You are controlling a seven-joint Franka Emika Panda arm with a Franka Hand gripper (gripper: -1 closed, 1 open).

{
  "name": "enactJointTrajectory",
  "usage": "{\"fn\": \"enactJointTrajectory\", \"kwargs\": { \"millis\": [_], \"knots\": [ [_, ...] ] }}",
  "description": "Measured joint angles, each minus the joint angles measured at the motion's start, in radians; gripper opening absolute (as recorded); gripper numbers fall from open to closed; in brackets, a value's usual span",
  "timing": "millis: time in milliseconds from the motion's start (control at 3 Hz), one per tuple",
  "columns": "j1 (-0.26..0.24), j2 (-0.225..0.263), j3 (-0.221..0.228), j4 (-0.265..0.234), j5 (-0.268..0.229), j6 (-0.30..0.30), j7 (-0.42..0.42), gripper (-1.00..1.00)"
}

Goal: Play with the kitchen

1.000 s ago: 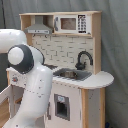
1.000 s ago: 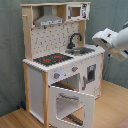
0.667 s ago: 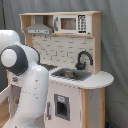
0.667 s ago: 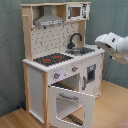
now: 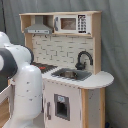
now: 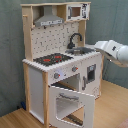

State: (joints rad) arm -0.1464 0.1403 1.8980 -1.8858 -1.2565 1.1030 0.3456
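One tall light-wood and white-panel toy kitchen [image 6: 60,65] stands on wooden floor [image 6: 112,107], oven door [image 6: 72,104] hanging open. Judged rigid, heavy; grasp door edge or knobs. One white robot arm [image 6: 112,50] near sink [image 6: 84,50] end of counter. Gripper state: cannot tell.

White arm [image 6: 114,50] outstretched, elbow bent

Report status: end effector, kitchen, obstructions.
End effector visible; arm at the second exterior view's right, beside the sink. Kitchen upright, oven door hanging open. Nothing seen blocking the counter.
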Motion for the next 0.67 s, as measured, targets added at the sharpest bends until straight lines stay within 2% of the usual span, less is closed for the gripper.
{"fn": "enactJointTrajectory", "kwargs": {
  "millis": [333, 667],
  "knots": [
    [0.000, -0.055, -0.033, -0.015, -0.007, 0.057, -0.049, 1.00],
    [-0.004, -0.131, -0.071, -0.032, -0.012, 0.136, -0.113, 1.00]
  ]
}}
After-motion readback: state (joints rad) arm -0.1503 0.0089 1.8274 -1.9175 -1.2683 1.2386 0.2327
